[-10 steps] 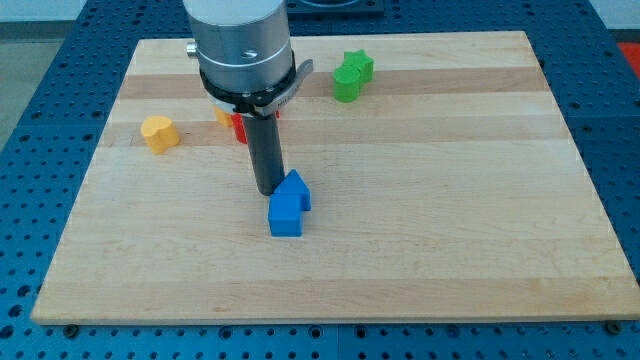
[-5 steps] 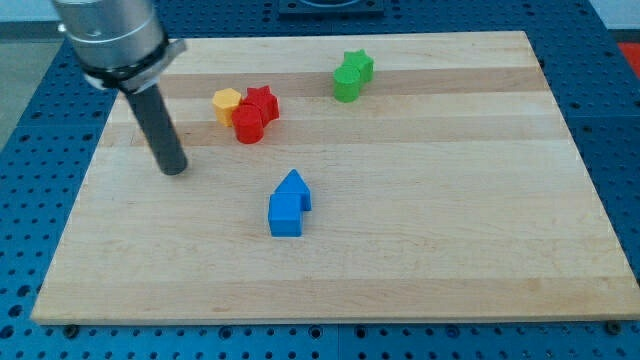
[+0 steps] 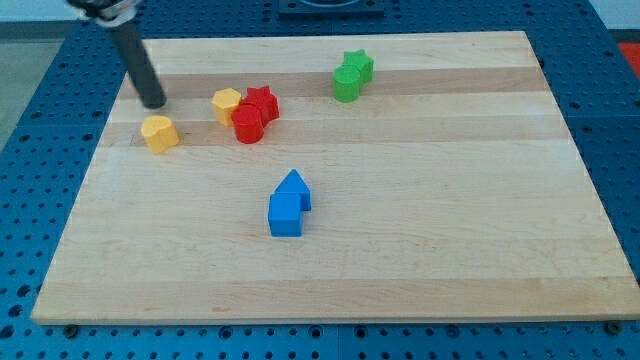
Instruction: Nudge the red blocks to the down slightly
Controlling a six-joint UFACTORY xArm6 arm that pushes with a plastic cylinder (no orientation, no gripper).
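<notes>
red blocks (image 3: pixel 254 114) | yellow hexagon block (image 3: pixel 226 103) touching on view's left | my tip (image 3: pixel 155 102) apart, holding nothing

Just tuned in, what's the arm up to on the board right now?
My tip sits near the board's upper left, just above the yellow block and left of the red cluster, touching nothing. The two red blocks lie pressed together with a second yellow block against their left side. The job is to nudge the reds down slightly, and that push has not begun. The green blocks and blue blocks lie apart from all this.
</notes>
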